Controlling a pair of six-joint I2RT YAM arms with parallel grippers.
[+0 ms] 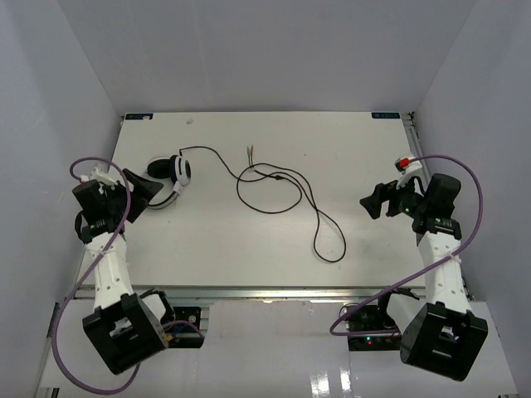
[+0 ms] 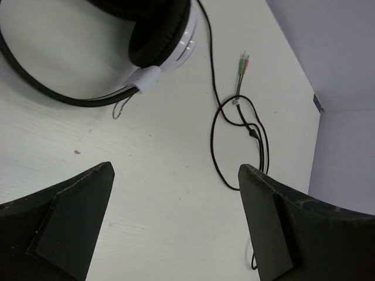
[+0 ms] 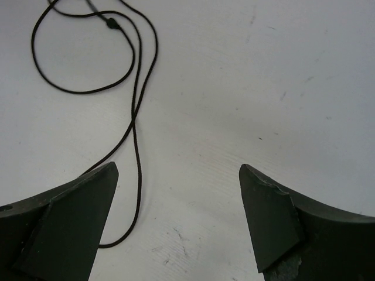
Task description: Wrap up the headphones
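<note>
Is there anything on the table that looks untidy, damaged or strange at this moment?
Only the cord looks untidy: it sprawls from the headphones in loose, crossing loops over the middle of the table, with its two plugs lying free. No damage is visible.

Nothing legible here, folks: no word, brand or number can be read on the headphones (image 1: 181,172) or the counter (image 1: 207,240), and the two small blue tags (image 1: 138,116) at the counter's far corners are too tiny to make out.
</note>
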